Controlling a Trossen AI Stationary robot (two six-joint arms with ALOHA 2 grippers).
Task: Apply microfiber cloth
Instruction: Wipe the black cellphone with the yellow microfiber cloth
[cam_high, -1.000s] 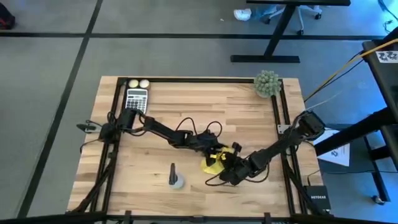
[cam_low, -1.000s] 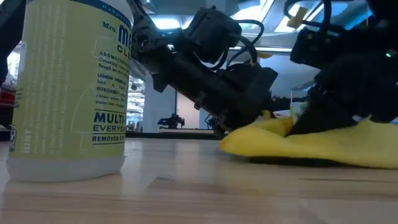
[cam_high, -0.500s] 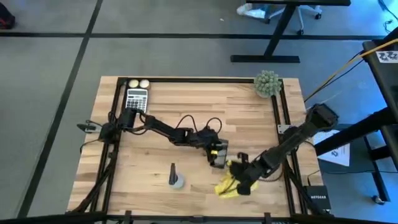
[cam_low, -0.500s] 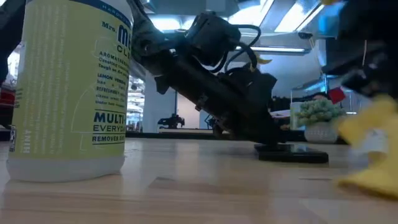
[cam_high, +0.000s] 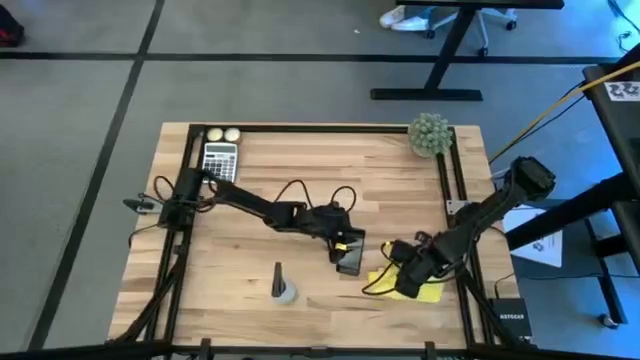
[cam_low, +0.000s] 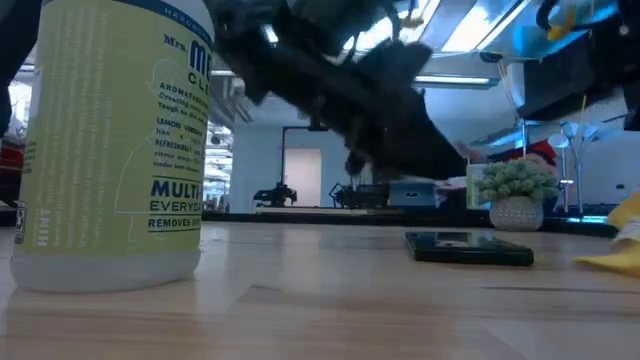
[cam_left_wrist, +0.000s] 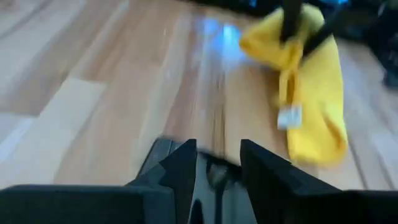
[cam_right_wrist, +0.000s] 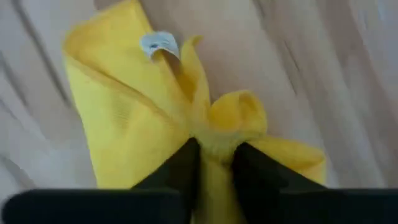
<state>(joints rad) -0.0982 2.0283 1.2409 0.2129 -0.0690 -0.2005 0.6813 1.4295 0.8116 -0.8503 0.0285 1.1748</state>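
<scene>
The yellow microfiber cloth (cam_high: 425, 292) (cam_right_wrist: 124, 124) lies bunched on the wooden table, just right of the black smartphone (cam_high: 350, 262) (cam_low: 468, 248), which lies flat. My right gripper (cam_high: 400, 280) (cam_right_wrist: 216, 155) is shut on the cloth's left part. My left gripper (cam_high: 345, 248) (cam_left_wrist: 217, 165) hovers over the phone's far end with a narrow gap between its fingers. In the low view it stands above the phone. In the left wrist view the cloth (cam_left_wrist: 317, 93) shows farther off, and in the low view it (cam_low: 620, 258) shows at the right edge. My right gripper pinches a gathered fold of the cloth (cam_right_wrist: 224, 121) between its two fingers, coming slanting down from the table's right side. Several layers bunch up at the fingers. The rest of the cloth spreads slack on the table, its white tag (cam_right_wrist: 158, 43) up.
A small grey spray bottle (cam_high: 283, 288) (cam_low: 110, 140) stands near the front edge, left of the phone. A calculator (cam_high: 220, 158) and two pale balls (cam_high: 222, 134) sit at the far left corner, a small plant (cam_high: 430, 133) at the far right. Black rails (cam_high: 445, 190) border the table.
My right gripper has dragged the cloth off the phone, first toward the near edge, then toward the right edge. The phone, covered a second ago, now lies bare and in place. My left gripper has risen from the phone.
</scene>
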